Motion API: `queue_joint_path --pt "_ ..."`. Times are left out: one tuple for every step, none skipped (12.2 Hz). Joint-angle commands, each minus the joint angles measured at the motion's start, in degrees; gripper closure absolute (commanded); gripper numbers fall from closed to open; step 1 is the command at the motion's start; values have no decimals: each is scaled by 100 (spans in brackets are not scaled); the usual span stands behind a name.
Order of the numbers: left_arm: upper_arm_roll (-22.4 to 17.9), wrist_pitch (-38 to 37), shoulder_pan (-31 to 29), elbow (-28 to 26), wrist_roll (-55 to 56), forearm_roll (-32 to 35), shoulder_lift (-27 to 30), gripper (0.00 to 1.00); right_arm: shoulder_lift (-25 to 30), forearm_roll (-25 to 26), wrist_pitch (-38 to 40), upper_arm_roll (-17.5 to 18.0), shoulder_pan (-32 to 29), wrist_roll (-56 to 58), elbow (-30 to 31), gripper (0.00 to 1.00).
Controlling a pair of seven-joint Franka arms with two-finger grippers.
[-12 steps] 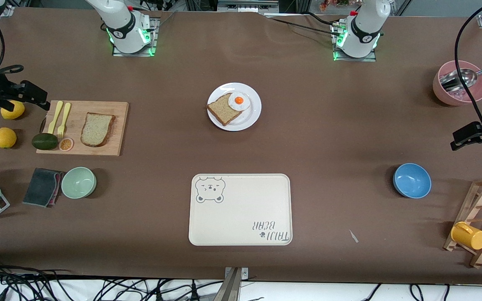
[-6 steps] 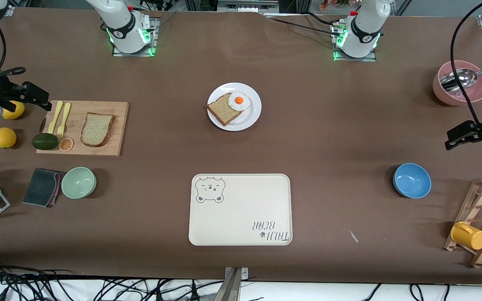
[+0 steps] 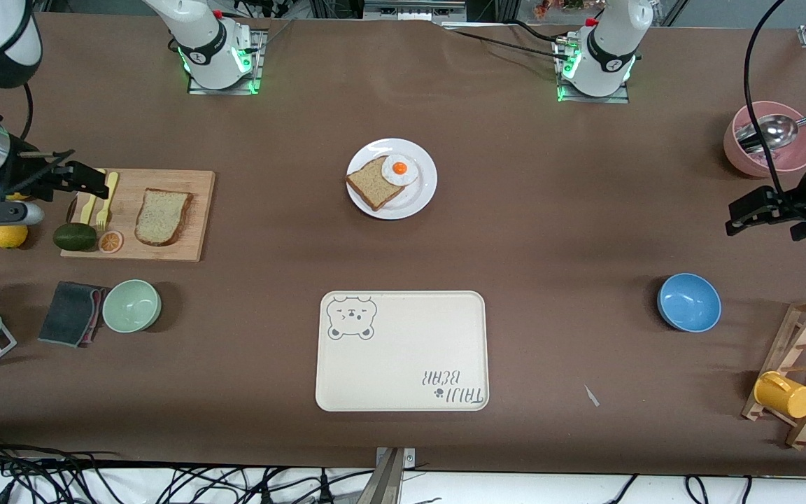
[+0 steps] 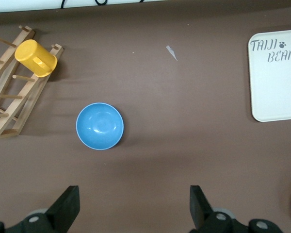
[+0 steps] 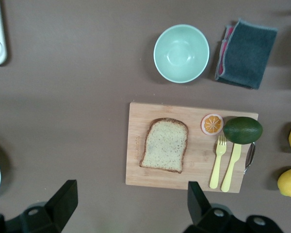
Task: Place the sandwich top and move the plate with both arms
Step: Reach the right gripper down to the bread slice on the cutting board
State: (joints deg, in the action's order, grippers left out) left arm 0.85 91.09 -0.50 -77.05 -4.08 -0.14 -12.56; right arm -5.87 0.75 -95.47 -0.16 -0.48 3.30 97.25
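Note:
The sandwich top (image 3: pixel 163 216), a pale bread slice with a dark crust, lies flat on a wooden cutting board (image 3: pixel 196 189); the right wrist view shows the sandwich top (image 5: pixel 164 144) too. The white plate (image 3: pixel 422 198) sits mid-table nearer the robot bases and carries a darker bread slice (image 3: pixel 373 183) and a fried egg (image 3: pixel 399 169). My right gripper (image 3: pixel 85 180) hangs open and empty over the board's cutlery end, with its gap (image 5: pixel 131 201) showing bare table. My left gripper (image 3: pixel 742 213) hangs open and empty over the table between the pink and blue bowls, also seen as (image 4: pixel 135 206).
On the board lie a yellow fork and knife (image 3: pixel 99 196), an avocado (image 3: pixel 75 236) and an orange slice (image 3: pixel 110 241). Lemons (image 3: pixel 7 236), a green bowl (image 3: pixel 131 305) and a grey cloth (image 3: pixel 71 313) are close by. A bear tray (image 3: pixel 403 364), blue bowl (image 3: pixel 688 302), pink bowl (image 3: pixel 767 150) and mug rack (image 3: pixel 805 371) stand elsewhere.
Only the left gripper has moved inward from the table's end. The right one only came lower; the left one drifted toward the middle. Both stayed open.

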Motion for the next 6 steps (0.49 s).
queue_joint_path --pt "21 -92 -2 15 -58 -57 52 0 -308 328 2 -10 152 -486 5 0" --pt "29 -91 6 15 -58 -57 52 0 -458 495 -42 -10 258 -802 48 0" --pt "30 -91 6 23 -58 -57 52 0 -529 705 -199 -10 407 -1066 179 1" --pt "30 -100 6 15 -58 -48 52 0 -529 925 -427 -10 591 -1443 398 1" --pt "38 -109 6 6 -58 -56 44 0 -529 1153 -586 -10 741 -1881 609 1" --pt "38 -109 6 6 -58 -57 35 0 -529 1329 -753 -10 907 -2338 820 2"
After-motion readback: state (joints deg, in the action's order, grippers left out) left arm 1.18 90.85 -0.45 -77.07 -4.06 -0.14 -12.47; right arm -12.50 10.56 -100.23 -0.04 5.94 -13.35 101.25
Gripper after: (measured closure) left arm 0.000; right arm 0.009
